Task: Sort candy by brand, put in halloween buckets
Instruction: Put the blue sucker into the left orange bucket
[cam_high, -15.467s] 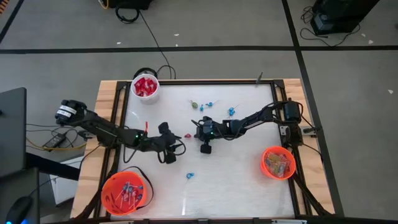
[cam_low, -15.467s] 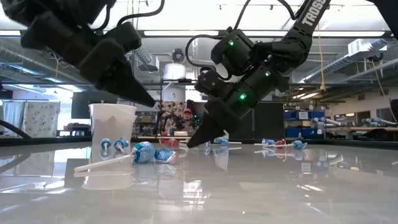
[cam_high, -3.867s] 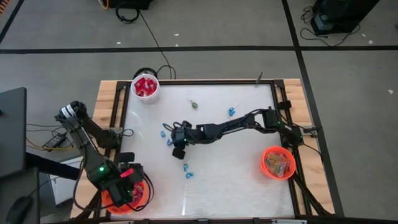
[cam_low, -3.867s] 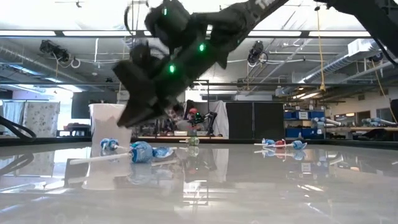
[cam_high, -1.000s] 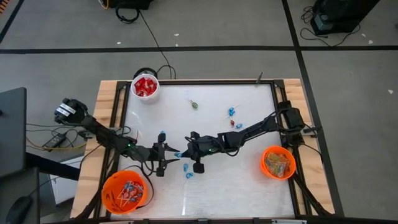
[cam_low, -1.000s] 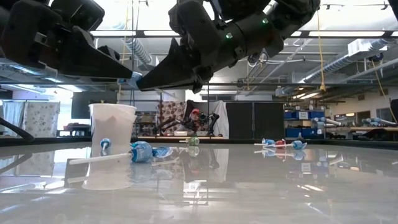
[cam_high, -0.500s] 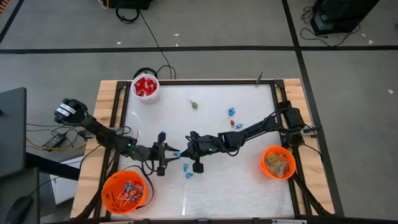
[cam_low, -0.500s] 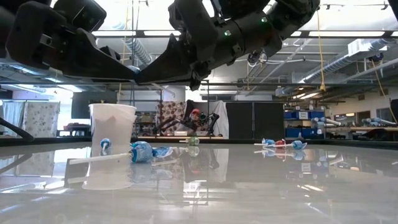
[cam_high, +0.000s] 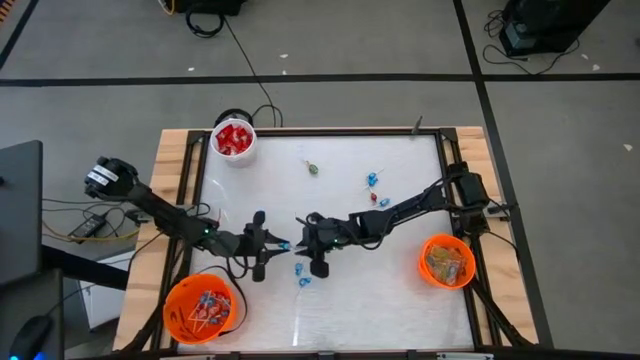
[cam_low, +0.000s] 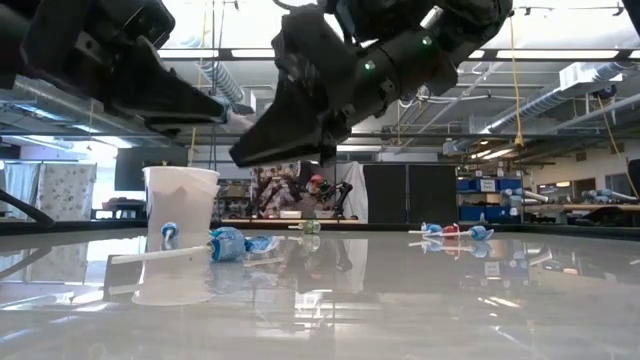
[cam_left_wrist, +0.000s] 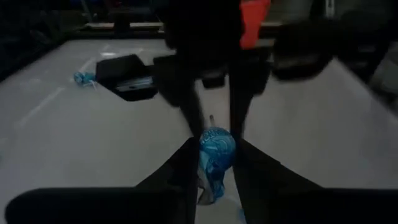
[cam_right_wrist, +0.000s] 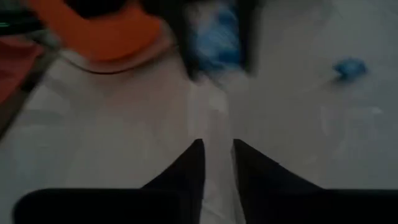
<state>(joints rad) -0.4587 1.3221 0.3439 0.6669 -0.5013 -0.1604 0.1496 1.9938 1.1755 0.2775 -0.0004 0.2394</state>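
At the far left of your table, near the front edge, the orange bucket (cam_high: 203, 309) holds a heap of blue and pink lollipops, and toward the back the white cup (cam_high: 233, 139) is full of red packets. Your left gripper (cam_high: 276, 246) hangs above the middle of the table, fingers pinched on a blue-wrapped lollipop (cam_left_wrist: 216, 148), which shows clearly between the two tips in the left wrist view. Facing it nose to nose is your right gripper (cam_high: 299, 241); its fingers (cam_right_wrist: 189, 163) stand slightly apart with nothing between them, the blue sweet just beyond their tips. Two more blue lollipops (cam_high: 299, 275) lie on the table just in front of the grippers. Farther right, loose candy sits near the back: a green piece (cam_high: 312, 168), two blue ones (cam_high: 372, 180) and a red one (cam_high: 375, 198). At the right edge, your second orange bucket (cam_high: 446, 262) holds mixed wrapped pieces.
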